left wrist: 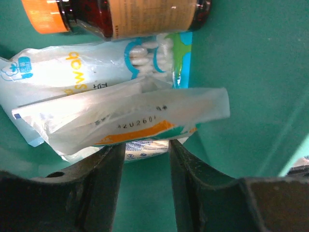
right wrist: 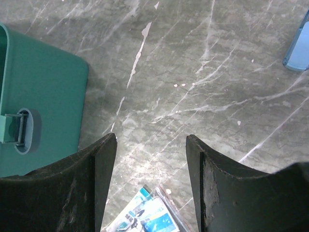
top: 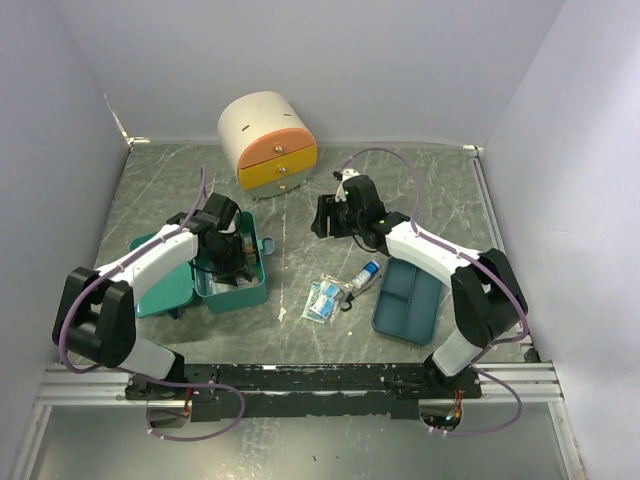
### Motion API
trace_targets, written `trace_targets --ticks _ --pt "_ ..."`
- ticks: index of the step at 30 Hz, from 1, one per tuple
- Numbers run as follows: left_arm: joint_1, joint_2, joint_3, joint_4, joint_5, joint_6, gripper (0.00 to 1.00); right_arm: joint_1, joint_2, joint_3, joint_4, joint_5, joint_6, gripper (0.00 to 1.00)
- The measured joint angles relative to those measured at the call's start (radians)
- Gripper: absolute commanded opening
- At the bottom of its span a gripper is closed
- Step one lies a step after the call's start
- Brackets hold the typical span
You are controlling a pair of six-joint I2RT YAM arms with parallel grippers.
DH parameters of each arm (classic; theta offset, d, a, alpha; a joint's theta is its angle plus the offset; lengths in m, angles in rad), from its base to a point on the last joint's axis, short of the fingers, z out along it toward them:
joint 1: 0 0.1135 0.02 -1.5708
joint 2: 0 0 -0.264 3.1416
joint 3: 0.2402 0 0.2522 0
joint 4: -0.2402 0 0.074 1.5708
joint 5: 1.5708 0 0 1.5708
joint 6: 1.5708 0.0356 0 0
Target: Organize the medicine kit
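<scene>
The teal medicine kit (top: 250, 292) lies open on the left of the table, its lid (top: 160, 290) folded out to the left. My left gripper (top: 228, 258) is down inside the box, open (left wrist: 145, 145), with the near edge of a printed packet between its fingertips. Just past the fingertips a clear packet with an orange stripe (left wrist: 120, 121) rests on a bag of cotton swabs (left wrist: 63, 67). A brown bottle with an orange cap (left wrist: 135, 17) lies behind them. My right gripper (top: 325, 215) hovers open over bare table (right wrist: 151, 137), to the right of the kit (right wrist: 43, 96).
Blue-and-white packets (top: 323, 298) and a small blue-capped bottle (top: 367, 272) lie mid-table, the packets showing below my right fingers (right wrist: 145, 215). A dark-blue divided tray (top: 408, 300) sits at right. A cream cabinet with orange and yellow drawers (top: 268, 140) stands at the back.
</scene>
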Motion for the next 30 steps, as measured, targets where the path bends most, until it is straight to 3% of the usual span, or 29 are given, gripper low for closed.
trace_targets --ticks 11,18,22,30 --pt "-0.010 0.003 -0.034 0.047 -0.064 -0.074 0.51 0.000 0.030 0.007 0.000 0.000 0.000 0.59" --pt "-0.013 0.000 -0.022 0.041 -0.070 -0.068 0.62 0.000 0.034 0.028 -0.041 0.053 0.045 0.57" --pt "-0.013 -0.061 0.004 0.022 -0.069 -0.032 0.68 0.000 0.014 0.026 -0.104 0.105 0.103 0.56" --pt "-0.013 -0.251 0.049 0.011 -0.034 0.058 0.65 0.000 -0.120 -0.026 -0.203 0.163 0.193 0.54"
